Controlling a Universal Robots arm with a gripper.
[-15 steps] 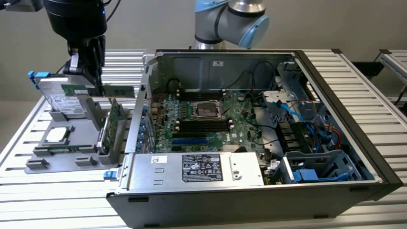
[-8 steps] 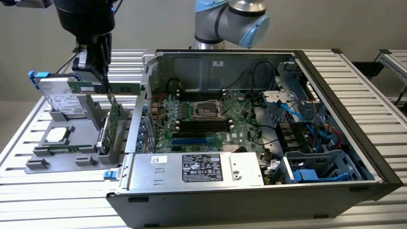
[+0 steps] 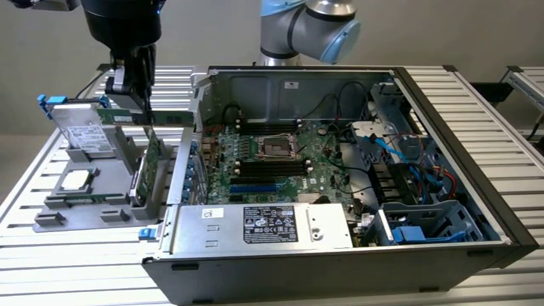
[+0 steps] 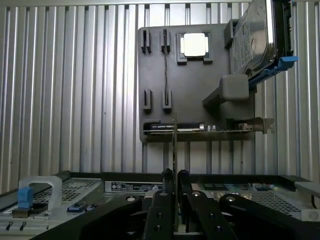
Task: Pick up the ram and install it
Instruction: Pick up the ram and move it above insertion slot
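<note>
The middle of the ram (image 4: 174, 145) is hidden inside the tool (image 4: 175, 173)

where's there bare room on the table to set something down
Bare slats of the table on the near side of the grey tray, exterior view's left; another bare strip past the case, exterior view's right. Crowded: the tray's hard drive, CPU and card; cables inside the case. The gripper holds the ram near the tray.
</note>
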